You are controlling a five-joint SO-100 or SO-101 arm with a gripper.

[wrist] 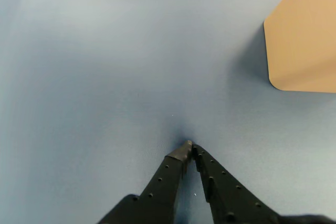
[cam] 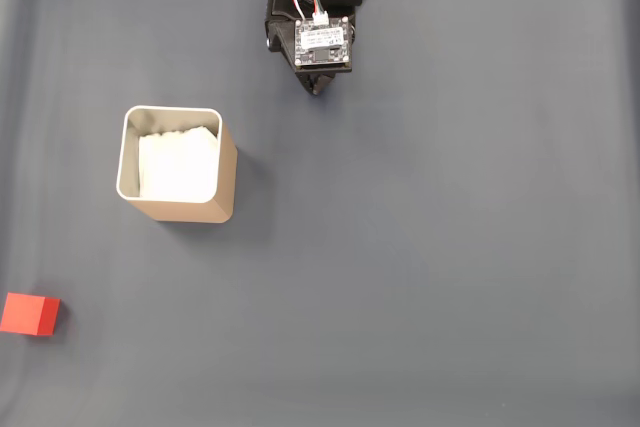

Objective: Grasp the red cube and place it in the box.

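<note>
A smooth, matte blue-grey table (cam: 450,277) fills both views. The tan box (cam: 178,167) – square, rounded corners, pale rim, white lining – stands left of centre in the fixed view; the plain red cube (cam: 30,314) sits well apart, at the lower left edge. The black arm is folded at the top – its hand (wrist: 189,145) closed, empty, tips together
</note>
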